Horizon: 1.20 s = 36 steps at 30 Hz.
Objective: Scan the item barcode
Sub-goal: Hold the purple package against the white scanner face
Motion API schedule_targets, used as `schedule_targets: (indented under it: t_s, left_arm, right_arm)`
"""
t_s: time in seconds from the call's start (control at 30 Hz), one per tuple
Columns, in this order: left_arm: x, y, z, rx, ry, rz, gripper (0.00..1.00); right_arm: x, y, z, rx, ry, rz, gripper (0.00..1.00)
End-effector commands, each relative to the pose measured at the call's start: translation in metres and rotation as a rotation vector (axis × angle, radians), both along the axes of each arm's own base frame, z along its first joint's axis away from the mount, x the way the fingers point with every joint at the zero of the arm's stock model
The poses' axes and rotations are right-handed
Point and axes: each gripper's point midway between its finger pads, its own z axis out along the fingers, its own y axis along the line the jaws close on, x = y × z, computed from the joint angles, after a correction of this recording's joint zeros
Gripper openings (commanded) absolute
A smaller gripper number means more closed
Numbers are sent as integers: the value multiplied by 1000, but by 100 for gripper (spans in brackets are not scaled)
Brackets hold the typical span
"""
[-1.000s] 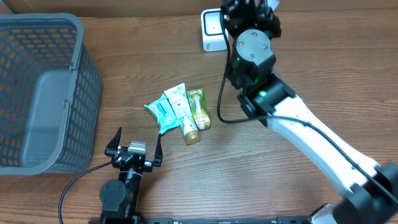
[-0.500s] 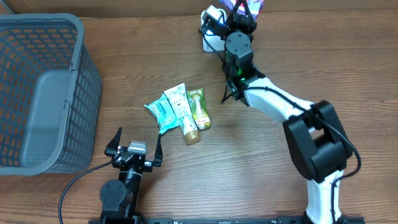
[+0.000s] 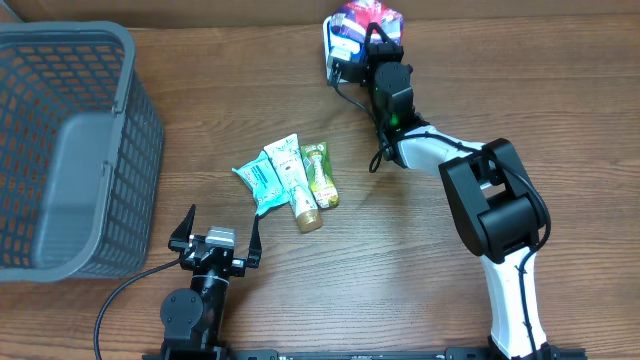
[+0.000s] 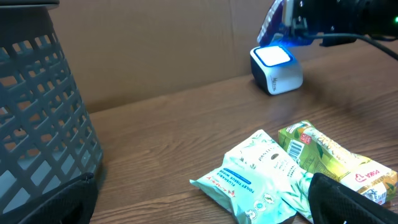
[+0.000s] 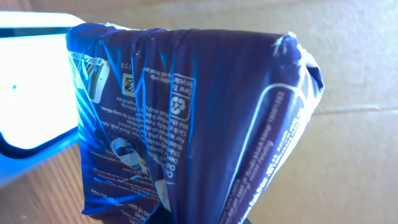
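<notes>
**Packet held at scanner, far edge of surface**

Overhead: The wooden surface (image 3: pixel 350 290) carries a grey basket (image 3: pixel 128 60) along its left edge and a cluster of sachets (image 3: pixel 285 180) near its middle. A white scanner (image 3: pixel 336 60) stands at the far edge. The right fingers (image 3: pixel 372 38) are clenched on a purple packet (image 3: pixel 365 18), held over the scanner. The left fingers (image 3: pixel 186 228) stand released, spread wide at the near edge, well apart from the packet.

Left wrist: A cardboard wall (image 4: pixel 155 43) backs the surface. The scanner's window glows, with the packet just above and behind it.

Right wrist: The packet fills the view, printed side to the camera. The lit scanner lies at its left. The fingers themselves are hidden.
</notes>
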Motion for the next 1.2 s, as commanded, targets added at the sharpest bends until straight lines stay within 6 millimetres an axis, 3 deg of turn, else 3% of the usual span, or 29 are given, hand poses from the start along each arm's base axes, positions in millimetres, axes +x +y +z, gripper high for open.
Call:
schedule_targets:
  t_s: [0.0, 0.33, 0.77, 1.17]
  left_arm:
    - [0, 1, -1, -3, 1, 6, 100]
    - [0, 1, -1, -3, 1, 6, 100]
    - [0, 1, -1, -3, 1, 6, 100]
    - [0, 1, -1, -3, 1, 6, 99]
  right_arm:
    - [1, 9, 13, 16, -36, 52, 4]
    - [1, -1, 42, 61, -149, 43, 4]
    - [12, -23, 38, 46, -136, 68, 4]
    - [11, -11, 29, 30, -106, 153, 4]
